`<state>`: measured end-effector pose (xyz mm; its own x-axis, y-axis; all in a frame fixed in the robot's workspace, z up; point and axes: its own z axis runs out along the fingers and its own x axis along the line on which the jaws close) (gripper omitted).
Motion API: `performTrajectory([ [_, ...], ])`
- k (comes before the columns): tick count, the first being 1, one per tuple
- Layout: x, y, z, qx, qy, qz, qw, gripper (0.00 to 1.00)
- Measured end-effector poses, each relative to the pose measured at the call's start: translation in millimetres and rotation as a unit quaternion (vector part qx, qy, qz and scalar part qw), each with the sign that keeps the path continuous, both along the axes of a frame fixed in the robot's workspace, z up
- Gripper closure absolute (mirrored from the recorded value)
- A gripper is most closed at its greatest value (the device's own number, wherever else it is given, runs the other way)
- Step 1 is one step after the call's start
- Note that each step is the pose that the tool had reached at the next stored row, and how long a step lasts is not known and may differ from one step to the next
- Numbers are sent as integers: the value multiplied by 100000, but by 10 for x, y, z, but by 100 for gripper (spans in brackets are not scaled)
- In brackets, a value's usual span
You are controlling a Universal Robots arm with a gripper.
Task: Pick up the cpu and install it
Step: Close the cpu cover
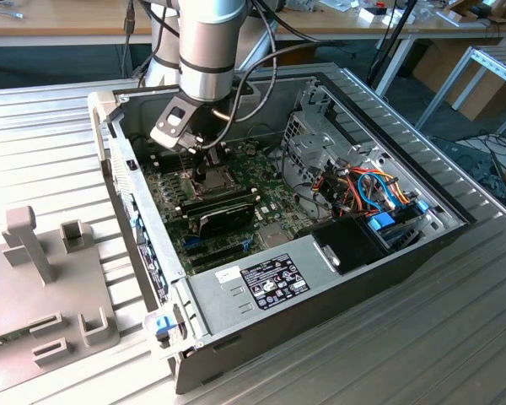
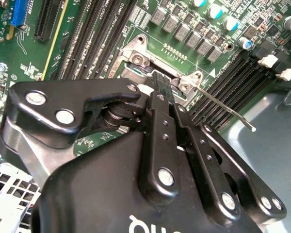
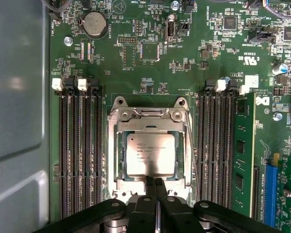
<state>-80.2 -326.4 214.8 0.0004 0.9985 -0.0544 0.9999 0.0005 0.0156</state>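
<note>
cpu (image 3: 150, 155) lies flat in the open socket frame (image 3: 114, 145) on the green motherboard (image 3: 111, 82); the gripper (image 3: 154, 181), fingers pressed together and holding nothing, tips at one edge of the chip. any seating touch looks best kept light and level.

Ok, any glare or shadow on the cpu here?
First wrist view: cpu evenly lit, faint sheen, no harsh glare. Second wrist view: gripper covers most of the socket. Exterior view: socket area looks dim under the arm.
</note>
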Motion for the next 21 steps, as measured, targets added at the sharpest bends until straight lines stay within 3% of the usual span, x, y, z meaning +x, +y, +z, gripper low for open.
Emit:
performTrajectory([
  [21, -1, 0, -30, 3, -1, 0, 100000, 89],
])
